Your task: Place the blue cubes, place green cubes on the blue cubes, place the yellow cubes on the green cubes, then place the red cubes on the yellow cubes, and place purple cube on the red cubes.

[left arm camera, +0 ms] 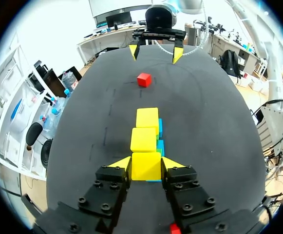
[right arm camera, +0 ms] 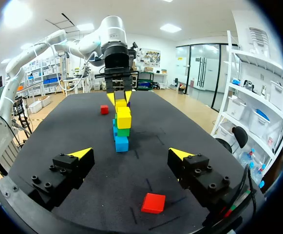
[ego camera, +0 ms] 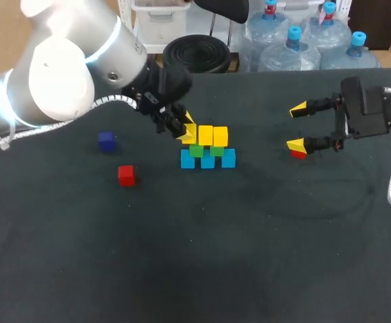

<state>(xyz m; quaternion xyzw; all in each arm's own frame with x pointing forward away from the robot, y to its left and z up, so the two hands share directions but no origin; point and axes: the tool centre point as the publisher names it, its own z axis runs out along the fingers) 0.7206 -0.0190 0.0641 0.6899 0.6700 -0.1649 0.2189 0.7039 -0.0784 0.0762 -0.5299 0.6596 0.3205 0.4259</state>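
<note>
Yellow cube [left arm camera: 146,168] sits clamped between the two fingers of my left gripper [left arm camera: 146,164], a yellow tip pressed to each of its side faces, at the end of the stack [ego camera: 207,148] that lies on my left. It is level and in line with the two other yellow cubes [ego camera: 212,135] that form the stack's top row, and a narrow gap parts it from the nearer one. Under that row are the green cubes [ego camera: 196,151], and under them the blue cubes [ego camera: 208,159] stand side by side on the dark table [ego camera: 182,256]. I cannot tell whether the held cube already rests on the green one below it. My right gripper [ego camera: 297,126] hangs well off to the right of the stack, its fingers spread wide and holding nothing. A red cube [right arm camera: 153,203] lies on the table beneath it, well below the fingers and touching neither. A second red cube [ego camera: 126,175] lies to the left of the stack and somewhat nearer to me. The purple cube [ego camera: 106,140] lies farther left of the stack, apart from everything else.
</note>
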